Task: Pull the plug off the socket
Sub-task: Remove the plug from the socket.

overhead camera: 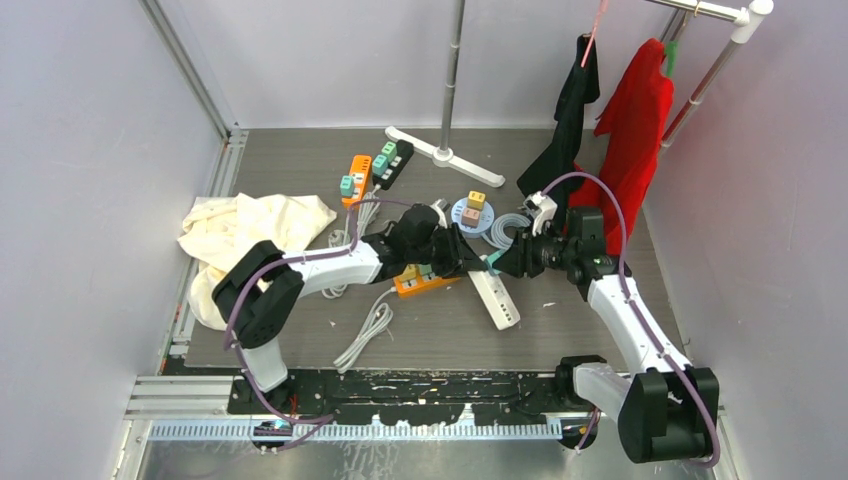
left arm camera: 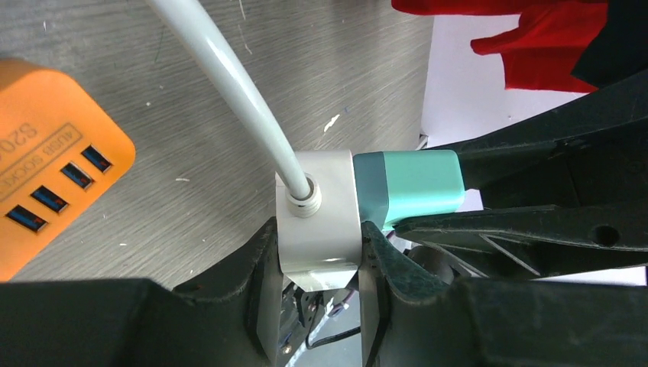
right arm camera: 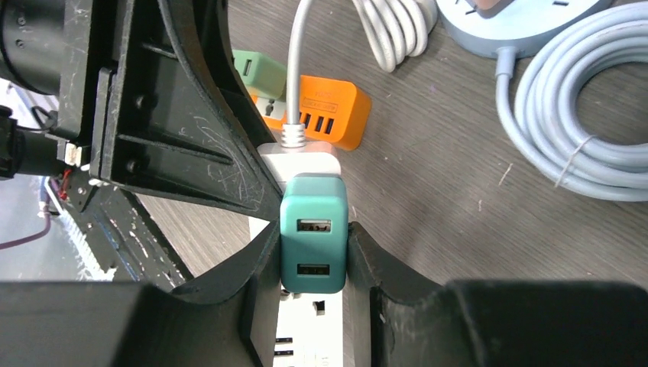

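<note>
While the right pincer (right arm camera: 314,252) clamped the teal plug (right arm camera: 313,202), seated at the cable end of the white socket strip (left arm camera: 317,210), the left pincer (left arm camera: 317,256) gripped that end's side edges. Orange strip (right arm camera: 336,107) sat just to the left of it. Bare surface (right arm camera: 443,199) lay between plug and grey cable coil (right arm camera: 565,145).

Bright, even overhead light, soft shadows, sharp close-up wrist views

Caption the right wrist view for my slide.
Right gripper clamps the teal USB charger plugged into the white power strip.
</note>
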Controlling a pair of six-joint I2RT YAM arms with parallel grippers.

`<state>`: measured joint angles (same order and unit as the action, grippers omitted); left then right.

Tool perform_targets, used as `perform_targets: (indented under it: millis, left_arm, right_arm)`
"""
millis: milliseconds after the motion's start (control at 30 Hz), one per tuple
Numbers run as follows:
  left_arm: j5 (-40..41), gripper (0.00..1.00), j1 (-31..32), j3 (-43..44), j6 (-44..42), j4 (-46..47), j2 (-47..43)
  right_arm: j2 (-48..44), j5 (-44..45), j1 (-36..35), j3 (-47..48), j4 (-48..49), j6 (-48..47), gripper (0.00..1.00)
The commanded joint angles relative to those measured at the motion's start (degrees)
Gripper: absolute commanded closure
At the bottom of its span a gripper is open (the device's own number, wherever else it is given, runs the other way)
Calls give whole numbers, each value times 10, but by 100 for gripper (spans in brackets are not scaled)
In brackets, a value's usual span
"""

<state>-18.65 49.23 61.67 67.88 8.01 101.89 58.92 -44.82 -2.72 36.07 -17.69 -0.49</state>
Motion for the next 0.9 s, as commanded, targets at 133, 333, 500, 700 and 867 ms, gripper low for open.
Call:
perform_targets:
  millis: [133,333,500,700,867]
  left_arm:
    - [-14,100,-12,-30,-32,13,-7]
    - [-50,100,-52,-89,1,109,-35]
    - [-57,100,-52,-87,-5,122,-37]
    - [-80,100,-37,-61,-36,101,-16]
    - [-92,100,-13,-14,-57,66,21]
  right_arm:
    - [12,17,1,64,-2,-20,99]
    - [-10,-75,6,45,-4,-20,99]
    - [-35,0,-56,33,24,21,99]
    - [-11,0,-27,96,-5,-29,99]
    - [-22,-16,7,80,13,4,99]
